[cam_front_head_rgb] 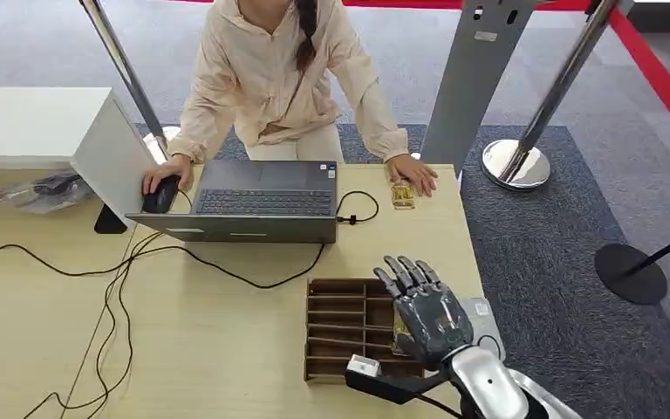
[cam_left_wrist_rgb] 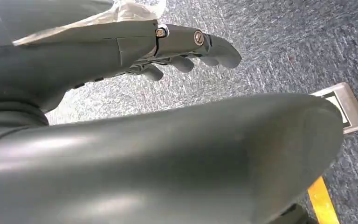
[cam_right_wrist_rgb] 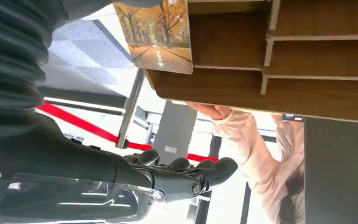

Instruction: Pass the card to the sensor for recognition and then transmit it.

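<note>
Light wooden desk (cam_front_head_rgb: 227, 349) across the left and centre; grey carpet (cam_front_head_rgb: 567, 236) to the right, with stanchion bases and a red line. Right hand (cam_front_head_rgb: 427, 305) at lower right, fingers straight and apart, empty, above a brown rack (cam_front_head_rgb: 340, 327). Card (cam_right_wrist_rgb: 156, 35) standing in the rack. Left hand (cam_left_wrist_rgb: 186, 46) over carpet, fingers loosely extended, empty. Person at laptop (cam_front_head_rgb: 262, 201), top centre.

Bright, even daylight; wrist views perhaps soft

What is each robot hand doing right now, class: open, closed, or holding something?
Left hand: holds nothing, fingers loosely extended over the carpet; open.
Right hand: open, fingers spread above the wooden card rack, holding nothing.
</note>
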### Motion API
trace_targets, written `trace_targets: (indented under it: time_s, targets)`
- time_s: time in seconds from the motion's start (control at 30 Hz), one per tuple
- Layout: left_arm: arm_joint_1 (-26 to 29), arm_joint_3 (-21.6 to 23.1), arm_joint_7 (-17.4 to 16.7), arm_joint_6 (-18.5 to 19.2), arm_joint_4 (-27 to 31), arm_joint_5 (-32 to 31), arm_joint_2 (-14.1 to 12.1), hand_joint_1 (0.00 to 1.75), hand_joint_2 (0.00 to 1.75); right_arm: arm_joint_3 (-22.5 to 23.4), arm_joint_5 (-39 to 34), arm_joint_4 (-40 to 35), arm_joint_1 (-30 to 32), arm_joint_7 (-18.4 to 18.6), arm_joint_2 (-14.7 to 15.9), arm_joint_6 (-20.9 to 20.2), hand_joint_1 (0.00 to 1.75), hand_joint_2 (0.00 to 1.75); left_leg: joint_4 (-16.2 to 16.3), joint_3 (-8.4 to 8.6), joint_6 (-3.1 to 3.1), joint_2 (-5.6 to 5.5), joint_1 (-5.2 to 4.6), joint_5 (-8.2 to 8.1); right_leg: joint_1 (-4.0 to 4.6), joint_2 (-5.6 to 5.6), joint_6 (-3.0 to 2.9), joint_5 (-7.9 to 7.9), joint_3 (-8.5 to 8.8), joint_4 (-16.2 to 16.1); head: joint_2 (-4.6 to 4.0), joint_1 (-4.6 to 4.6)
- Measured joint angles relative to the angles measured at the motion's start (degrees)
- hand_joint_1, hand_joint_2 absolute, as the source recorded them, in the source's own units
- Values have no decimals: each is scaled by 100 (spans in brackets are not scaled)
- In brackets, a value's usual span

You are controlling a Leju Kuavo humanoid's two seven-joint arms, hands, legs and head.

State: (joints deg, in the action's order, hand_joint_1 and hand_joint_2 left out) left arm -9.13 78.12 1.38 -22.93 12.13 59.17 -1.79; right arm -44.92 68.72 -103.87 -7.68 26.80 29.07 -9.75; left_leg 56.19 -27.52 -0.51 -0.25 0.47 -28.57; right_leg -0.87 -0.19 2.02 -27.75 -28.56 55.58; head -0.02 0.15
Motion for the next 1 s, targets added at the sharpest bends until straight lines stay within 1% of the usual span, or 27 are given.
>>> trace_targets:
  time_s: [0.13, 0.4, 0.63, 0.8, 0.9, 1.0]
  targets:
    - [0, 0, 2, -9, 0, 7, -7, 0, 0, 0, -35, -199, 7, 46, 138, -89, 0, 175, 0, 1, 0, 0, 0, 0, 0, 0, 0, 0, 1, 0, 0, 0]
    - [-1, 0, 2, -9, 0, 9, -15, 0, 0, -2, -68, -323, 20, 70, 210, -81, 0, 175, 0, 1, 0, 0, 0, 0, 0, 0, 0, 0, 2, 0, 0, 0]
    - [0, 0, 17, -44, 0, 7, -20, 0, 0, 11, -149, -402, 36, 98, 262, 33, 0, 175, 0, 3, 0, 0, 0, 1, 0, 0, 0, 0, 3, 0, 0, 2]
    - [1, -2, 28, -50, 0, 39, -42, 0, 0, 210, -450, -680, 76, 243, 459, 155, 0, 175, 1, 3, 0, 0, -1, 1, -1, 0, 0, 0, 4, 0, 0, 0]
    - [5, -11, 28, -57, 0, 55, -59, 0, 0, 428, -568, -917, 122, 315, 618, 206, 0, 175, 2, 4, 0, 0, -2, 1, -2, 0, 0, 1, 4, 0, 0, 0]
    - [9, -13, 31, -59, 0, 63, -70, 0, 0, 643, -684, -1154, 174, 369, 761, 195, 9, 175, 2, 5, 0, 0, -2, 1, -2, 0, 0, 1, 4, 0, 0, 0]
